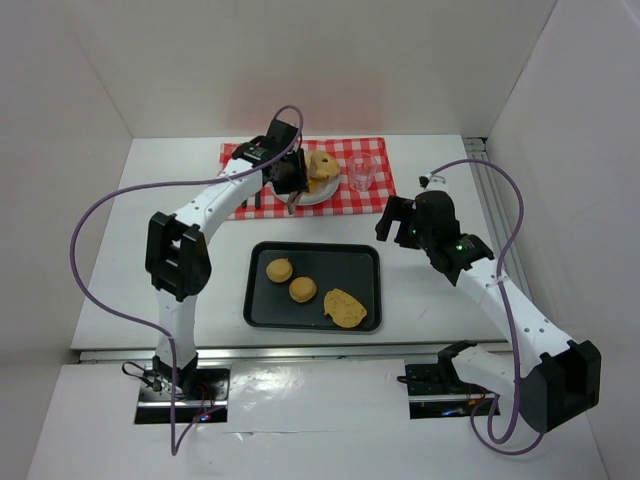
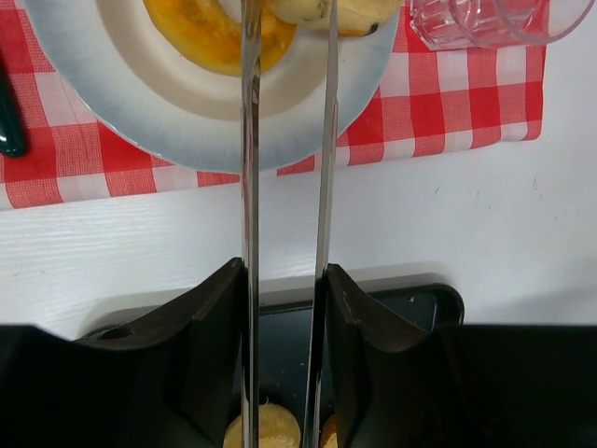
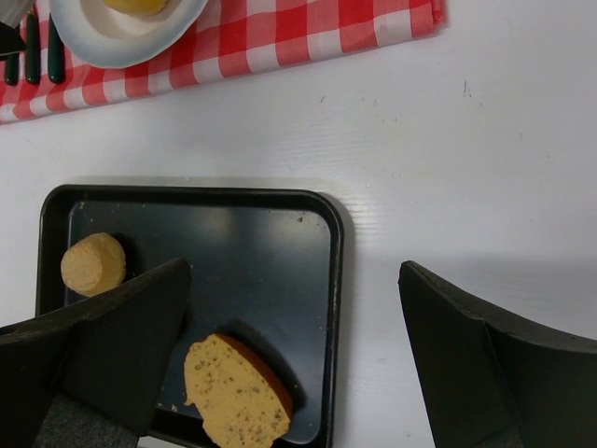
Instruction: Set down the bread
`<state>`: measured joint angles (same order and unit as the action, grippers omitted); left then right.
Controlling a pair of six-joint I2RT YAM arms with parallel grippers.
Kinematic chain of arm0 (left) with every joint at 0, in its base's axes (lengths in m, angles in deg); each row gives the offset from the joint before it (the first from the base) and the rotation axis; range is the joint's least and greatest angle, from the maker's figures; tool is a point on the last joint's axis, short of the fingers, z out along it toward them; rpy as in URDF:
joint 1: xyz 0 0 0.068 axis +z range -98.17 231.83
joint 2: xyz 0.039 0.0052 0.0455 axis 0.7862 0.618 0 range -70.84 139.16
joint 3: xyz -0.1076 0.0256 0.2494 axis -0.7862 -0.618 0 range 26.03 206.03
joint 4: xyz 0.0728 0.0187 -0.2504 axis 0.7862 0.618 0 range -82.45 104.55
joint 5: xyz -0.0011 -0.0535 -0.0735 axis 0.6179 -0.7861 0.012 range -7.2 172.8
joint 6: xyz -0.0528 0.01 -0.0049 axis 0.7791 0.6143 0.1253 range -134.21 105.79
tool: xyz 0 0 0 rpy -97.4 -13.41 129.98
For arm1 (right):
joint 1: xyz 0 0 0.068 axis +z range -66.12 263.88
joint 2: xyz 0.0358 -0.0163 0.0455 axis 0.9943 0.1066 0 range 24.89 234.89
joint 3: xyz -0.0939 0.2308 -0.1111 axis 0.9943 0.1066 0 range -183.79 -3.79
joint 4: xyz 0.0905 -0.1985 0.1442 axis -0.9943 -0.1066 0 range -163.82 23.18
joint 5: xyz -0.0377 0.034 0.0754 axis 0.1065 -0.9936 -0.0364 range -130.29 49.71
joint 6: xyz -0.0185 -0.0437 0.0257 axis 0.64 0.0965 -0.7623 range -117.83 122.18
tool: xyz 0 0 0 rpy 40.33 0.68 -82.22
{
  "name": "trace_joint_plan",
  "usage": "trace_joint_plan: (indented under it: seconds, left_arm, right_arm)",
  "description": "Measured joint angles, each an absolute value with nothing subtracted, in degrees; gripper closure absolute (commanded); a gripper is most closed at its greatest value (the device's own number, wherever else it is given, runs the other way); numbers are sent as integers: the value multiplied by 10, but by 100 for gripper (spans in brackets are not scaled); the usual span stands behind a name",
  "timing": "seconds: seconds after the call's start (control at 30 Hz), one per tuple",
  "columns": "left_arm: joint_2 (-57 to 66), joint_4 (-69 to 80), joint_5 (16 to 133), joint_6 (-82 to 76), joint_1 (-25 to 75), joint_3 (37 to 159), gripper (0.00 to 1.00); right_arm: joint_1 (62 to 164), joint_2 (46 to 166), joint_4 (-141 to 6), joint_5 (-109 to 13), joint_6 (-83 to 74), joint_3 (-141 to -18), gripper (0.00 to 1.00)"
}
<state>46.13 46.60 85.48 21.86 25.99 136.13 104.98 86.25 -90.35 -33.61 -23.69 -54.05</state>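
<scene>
White table [image 1: 180, 270] and white walls are seen from the top view. Bread [image 1: 322, 162] is seen on a white plate [image 1: 325, 198] on a red checked cloth [image 1: 375, 200], at 12 o'clock of the black tray [image 1: 330, 255]. The left gripper [image 1: 290, 180] is placed just beside the plate, with the bread at its 2 o'clock. Tongs [image 1: 293, 203] are gripped by it, their tips hidden near the bread. A clear cup [image 1: 361, 172] is set at 3 o'clock of the plate. Two buns [image 1: 279, 269] and a slice [image 1: 345, 308] are laid in the tray. The right gripper [image 1: 398, 225] is held at 2 o'clock of the tray, above bare table.

Left wrist: the two metal tong arms are pressed between the black fingers [image 2: 210, 345], parallel, with only a narrow gap kept. The bread is cut off at 12 o'clock, partly behind the right arm, on a yellow piece [image 2: 210, 37]. The tips are out of frame, so contact with the bread cannot be told. A dark green handle [image 2: 9, 121] is seen at 9 o'clock on the cloth.

Right wrist: the jaws are spread wide and nothing is held. The tray's right edge and bare table are seen between them, with the plate at 11 o'clock.
</scene>
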Motion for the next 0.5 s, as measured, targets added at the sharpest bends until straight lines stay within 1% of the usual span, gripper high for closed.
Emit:
trace_joint_plan:
  seconds: [0.17,0.37,0.4,0.47,0.5]
  left_arm:
    - [435,473,862,219,260,1341,48]
    - [374,480,876,219,258,1328,47]
    - [360,480,878,219,257,1324,42]
    - [337,479,882,219,254,1315,42]
    - [326,479,884,220,252,1310,44]
  right_arm:
    - [1050,863,-904,-336,-237,-541,0]
    - [1050,863,-904,-336,-237,-541,0]
    - [1050,863,-904,-337,-237,-541,0]
    - [1050,863,-904,-337,-237,-541,0]
    - [1050,863,-904,-337,-237,-541,0]
